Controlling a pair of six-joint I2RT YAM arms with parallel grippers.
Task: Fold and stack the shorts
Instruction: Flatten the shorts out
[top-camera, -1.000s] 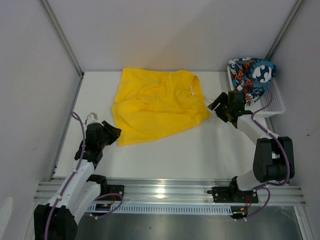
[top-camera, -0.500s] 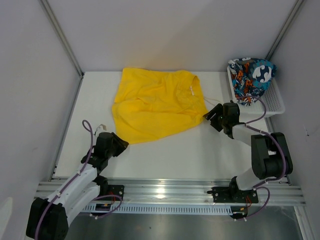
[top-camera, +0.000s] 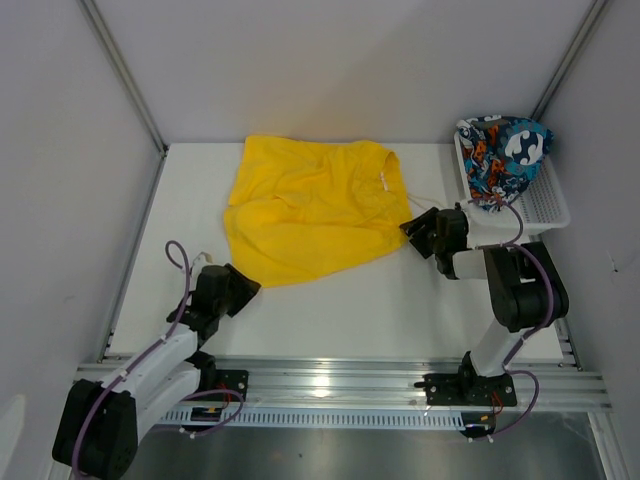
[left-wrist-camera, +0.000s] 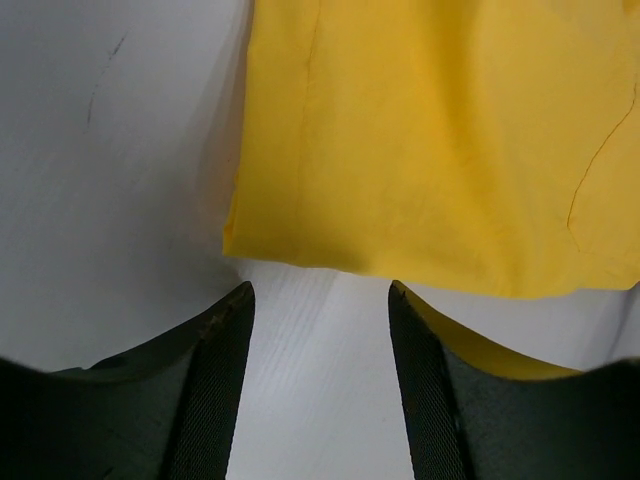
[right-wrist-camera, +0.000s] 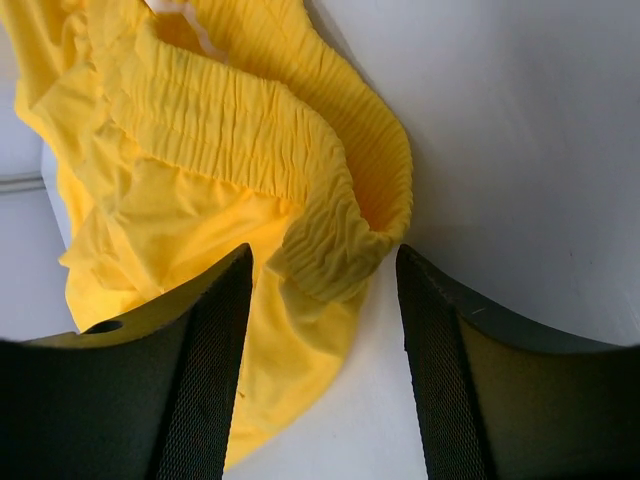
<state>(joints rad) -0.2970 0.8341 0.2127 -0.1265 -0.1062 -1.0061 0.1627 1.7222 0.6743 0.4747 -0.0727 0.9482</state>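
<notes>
The yellow shorts (top-camera: 310, 210) lie spread flat on the white table, waistband to the right. My left gripper (top-camera: 250, 288) is open, low at the shorts' near-left corner; in the left wrist view that hem corner (left-wrist-camera: 300, 250) lies just beyond the open gripper (left-wrist-camera: 320, 300). My right gripper (top-camera: 408, 228) is open at the waistband's near-right end; in the right wrist view the elastic waistband (right-wrist-camera: 340, 250) sits at the mouth of the open gripper (right-wrist-camera: 322, 262), with cloth between the fingers. The printed shorts (top-camera: 503, 152) lie bunched in the basket.
A white mesh basket (top-camera: 545, 205) stands at the back right against the right wall. Grey walls close in the table on the left, back and right. A metal rail (top-camera: 330, 380) runs along the near edge.
My left gripper has dropped down and moved right and toward the near edge to the shorts' near-left corner. My right gripper has moved left and down to the waistband end. The shorts have not moved.
</notes>
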